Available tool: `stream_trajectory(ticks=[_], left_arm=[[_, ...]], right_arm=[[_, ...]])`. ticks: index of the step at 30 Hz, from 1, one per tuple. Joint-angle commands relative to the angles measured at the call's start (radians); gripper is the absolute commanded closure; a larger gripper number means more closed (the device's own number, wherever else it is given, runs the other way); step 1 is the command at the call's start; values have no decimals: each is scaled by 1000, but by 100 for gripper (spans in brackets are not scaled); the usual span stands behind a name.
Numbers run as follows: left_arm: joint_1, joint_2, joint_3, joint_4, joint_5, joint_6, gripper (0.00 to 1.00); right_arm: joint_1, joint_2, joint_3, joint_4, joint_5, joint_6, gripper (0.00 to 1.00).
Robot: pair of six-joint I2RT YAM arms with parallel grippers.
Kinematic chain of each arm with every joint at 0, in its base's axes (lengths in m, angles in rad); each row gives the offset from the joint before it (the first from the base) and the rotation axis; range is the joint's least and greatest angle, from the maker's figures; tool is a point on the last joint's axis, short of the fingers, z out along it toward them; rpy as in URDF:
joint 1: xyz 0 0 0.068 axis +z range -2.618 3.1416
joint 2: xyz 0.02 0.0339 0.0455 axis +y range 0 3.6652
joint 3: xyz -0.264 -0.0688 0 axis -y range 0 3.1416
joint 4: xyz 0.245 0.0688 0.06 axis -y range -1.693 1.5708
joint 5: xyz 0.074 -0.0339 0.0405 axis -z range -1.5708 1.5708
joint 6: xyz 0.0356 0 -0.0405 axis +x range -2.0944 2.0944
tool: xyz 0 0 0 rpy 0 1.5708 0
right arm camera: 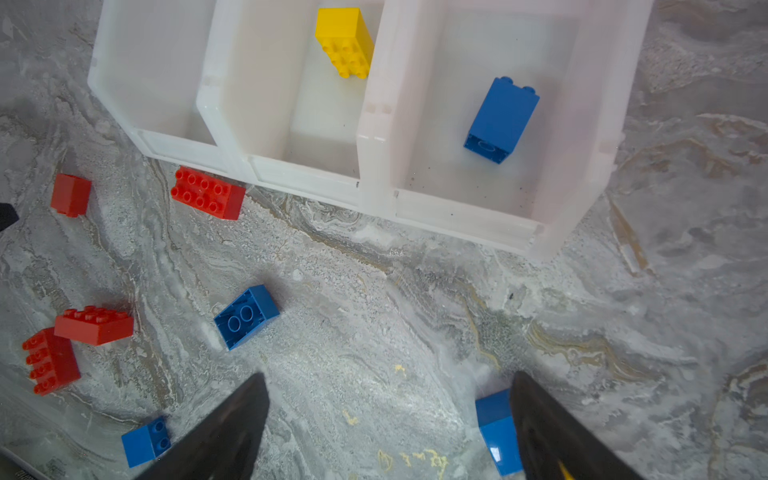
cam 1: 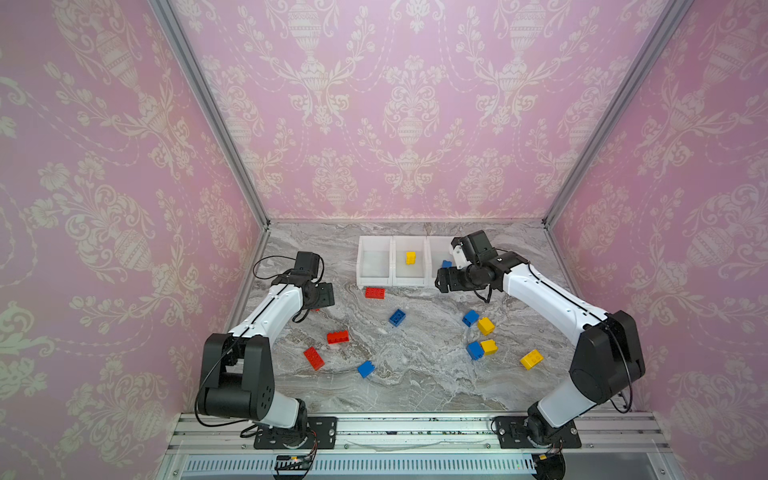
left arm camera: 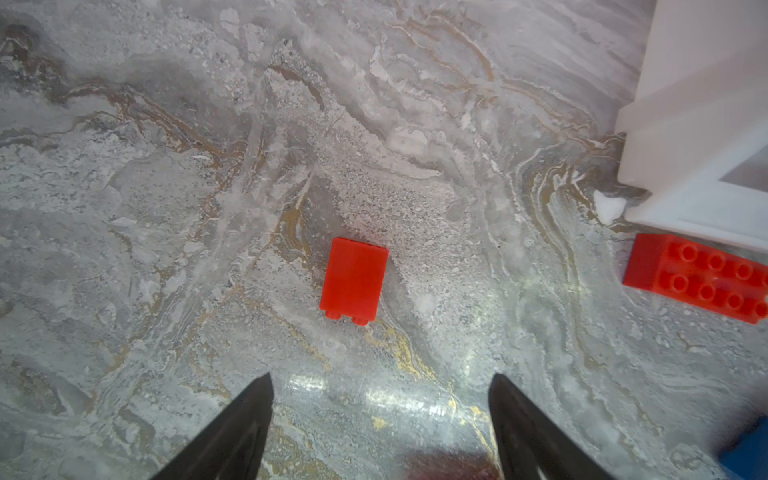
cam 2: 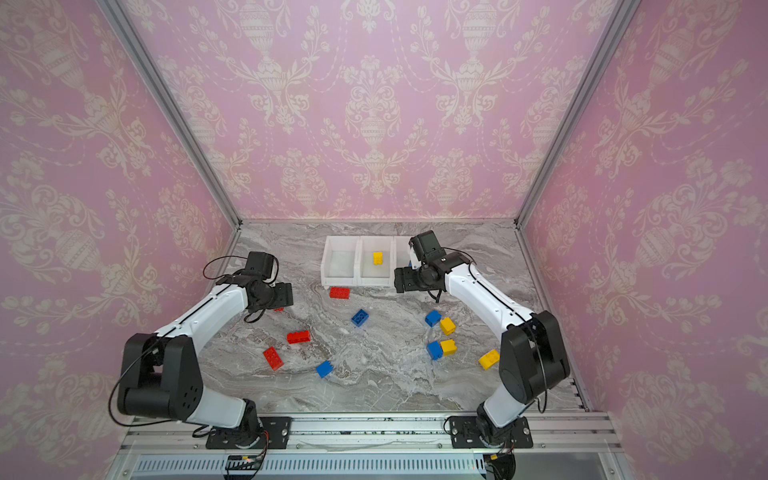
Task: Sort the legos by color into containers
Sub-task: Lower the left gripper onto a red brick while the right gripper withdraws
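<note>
Three joined white containers stand at the back. The middle one holds a yellow lego; the right one holds a blue lego; the left one is empty. My right gripper hovers open and empty just in front of the right container. Over the table's left side, my left gripper is open above a small red lego lying on its side.
Loose on the marble are red legos, blue ones and yellow ones. Pink walls enclose the table on three sides.
</note>
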Motion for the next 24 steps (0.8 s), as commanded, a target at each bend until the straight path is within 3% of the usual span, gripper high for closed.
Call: stream_trajectory(ticks=[1, 9, 24], left_arm=[[11, 74, 64, -66, 0, 76, 18], [12, 213, 126, -50, -9, 101, 29], [40, 292, 134, -7, -43, 92, 42]], right_arm=[[2, -59, -47, 1, -62, 50, 8], [2, -122, -101, 0, -80, 74, 8], [4, -150, -101, -15, -71, 79, 7]])
